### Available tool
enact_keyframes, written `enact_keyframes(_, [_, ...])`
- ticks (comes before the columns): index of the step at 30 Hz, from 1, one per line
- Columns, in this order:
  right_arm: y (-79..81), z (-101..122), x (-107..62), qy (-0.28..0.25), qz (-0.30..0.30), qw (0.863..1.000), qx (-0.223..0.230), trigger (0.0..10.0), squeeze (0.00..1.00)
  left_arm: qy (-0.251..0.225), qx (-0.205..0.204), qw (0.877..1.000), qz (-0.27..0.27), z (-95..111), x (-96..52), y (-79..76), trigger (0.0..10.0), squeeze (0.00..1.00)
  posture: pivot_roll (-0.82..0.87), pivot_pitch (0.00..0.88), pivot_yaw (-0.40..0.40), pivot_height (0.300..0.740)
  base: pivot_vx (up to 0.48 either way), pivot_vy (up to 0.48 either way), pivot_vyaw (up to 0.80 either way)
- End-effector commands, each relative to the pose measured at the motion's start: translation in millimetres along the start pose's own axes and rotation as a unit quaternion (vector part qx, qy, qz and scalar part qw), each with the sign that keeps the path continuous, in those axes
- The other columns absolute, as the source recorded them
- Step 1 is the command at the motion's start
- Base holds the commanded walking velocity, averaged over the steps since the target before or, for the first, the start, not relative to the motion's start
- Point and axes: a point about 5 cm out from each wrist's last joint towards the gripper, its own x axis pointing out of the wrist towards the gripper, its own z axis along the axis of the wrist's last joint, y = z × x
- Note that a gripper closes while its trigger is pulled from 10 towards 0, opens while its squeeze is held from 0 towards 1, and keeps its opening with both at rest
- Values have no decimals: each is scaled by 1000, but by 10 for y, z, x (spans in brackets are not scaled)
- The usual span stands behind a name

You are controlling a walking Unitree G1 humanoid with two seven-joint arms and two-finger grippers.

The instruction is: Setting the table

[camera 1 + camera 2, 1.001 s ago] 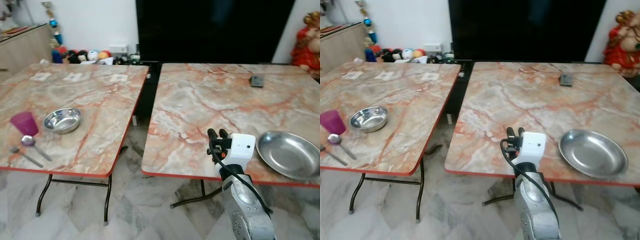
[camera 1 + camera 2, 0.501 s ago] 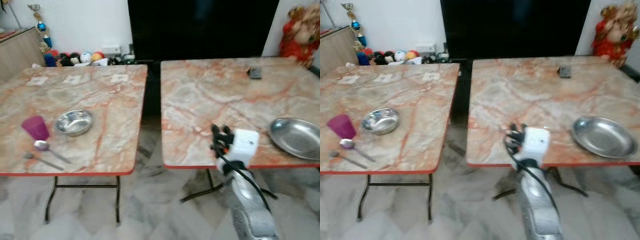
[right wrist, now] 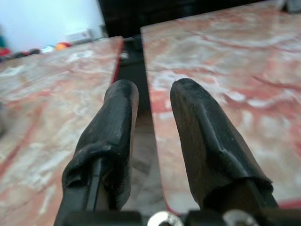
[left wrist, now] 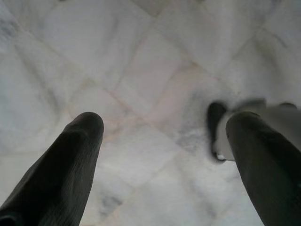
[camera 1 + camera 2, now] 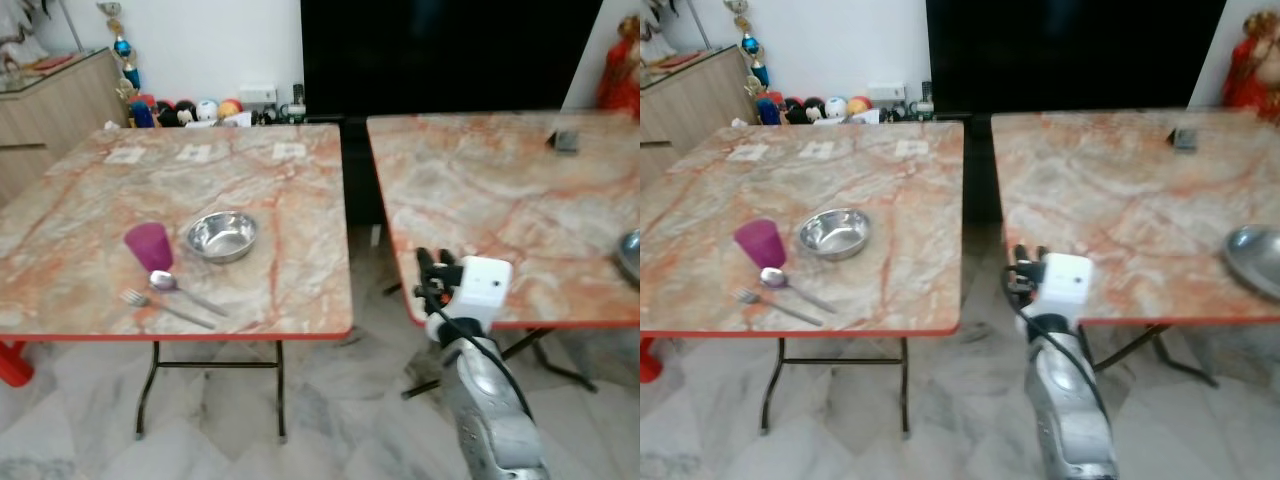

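Observation:
On the left marble table (image 5: pixel 290 200) stand a purple cup (image 5: pixel 150 246) and a steel bowl (image 5: pixel 221 235) side by side. A spoon (image 5: pixel 181 291) and a fork (image 5: pixel 162 308) lie just in front of the cup. A steel plate (image 5: pixel 1255 258) rests on the right table (image 5: pixel 500 200), cut off by the picture's right edge. My right gripper (image 5: pixel 433 267) is raised at the right table's front left corner; its fingers (image 3: pixel 117 117) stand narrowly open with nothing between them. My left gripper (image 4: pixel 164 127) hangs open over the marble floor.
A narrow gap (image 5: pixel 360 200) separates the two tables. A small dark object (image 5: pixel 565 141) lies far back on the right table. White cards (image 5: pixel 200 153) lie at the left table's far side. Behind are a black screen (image 5: pixel 450 50), toys (image 5: pixel 190 110) and a wooden sideboard (image 5: pixel 50 100).
The camera has swung left: the left table with cup, bowl and cutlery now sits more central and the plate has slid to the right edge. My right gripper has moved too.

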Motion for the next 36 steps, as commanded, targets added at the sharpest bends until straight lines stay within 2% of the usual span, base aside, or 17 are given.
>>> enact_keyframes(1, [97,62,24,-11,14,1000,4,10000,0,-2,-3,1000,8,13,-4,54,10000,0,-30,0,28,740,0,420,0])
enact_keyframes(29, [98,62,26,-12,14,1000,4,10000,0,-2,-4,1000,8,12,-4,54,10000,0,-29,0,27,740,0,420,0])
enact_keyframes(36, [128,63,44,-11,14,1000,6,10000,0,-6,-7,1000,1,1,-6,20,10000,0,-9,0,20,740,0,0,0])
